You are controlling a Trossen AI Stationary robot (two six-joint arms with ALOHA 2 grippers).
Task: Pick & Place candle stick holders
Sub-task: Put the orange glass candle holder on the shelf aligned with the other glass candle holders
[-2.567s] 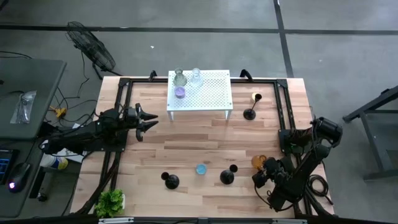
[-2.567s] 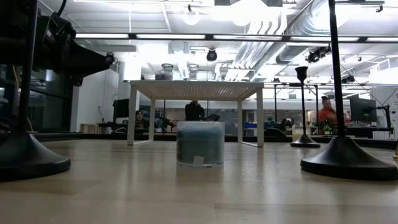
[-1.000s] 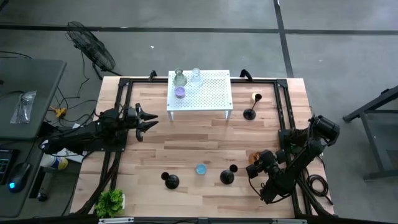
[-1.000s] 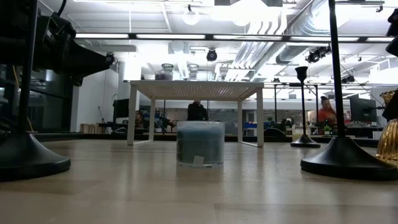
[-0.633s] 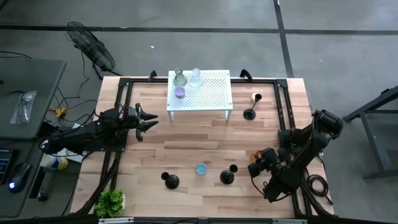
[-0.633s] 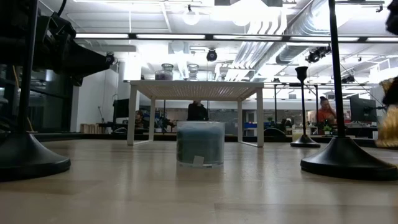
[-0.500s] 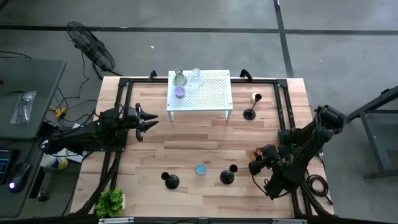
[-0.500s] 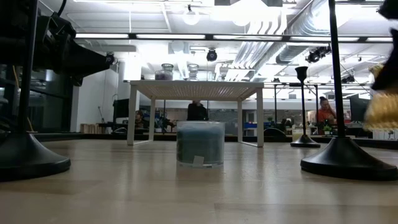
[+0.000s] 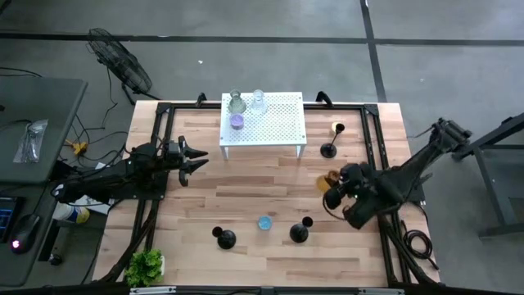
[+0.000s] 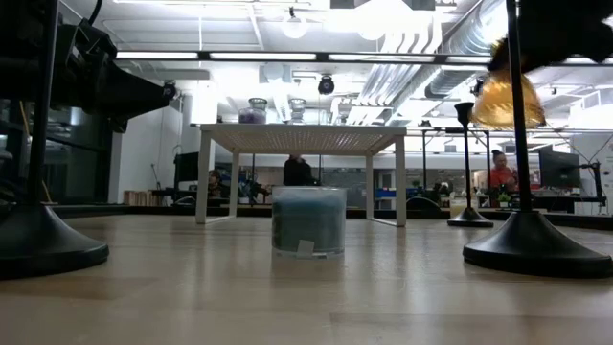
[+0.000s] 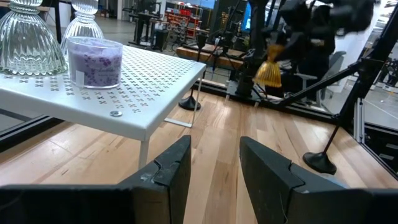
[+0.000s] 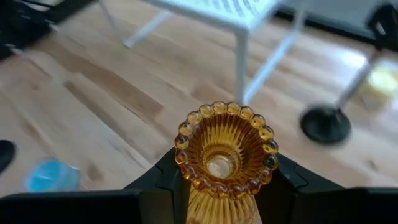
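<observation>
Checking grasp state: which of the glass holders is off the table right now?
The amber holder. The right end effector grips it in the air, while the blue one stands on the table and the purple one on the white stand.

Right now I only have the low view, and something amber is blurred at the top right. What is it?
Observer: An amber holder, clamped between the right gripper's fingers, off the table.
Operator: Where is it over the table?
Observer: In the high view it hangs between the white stand and the near black holder, towards the right side.
Operator: What's on the stand?
Observer: Two clear glass holders and a purple cup, all at its left end.
Operator: And the left arm?
Observer: The left gripper waits open at the table's left edge, holding nothing.
</observation>
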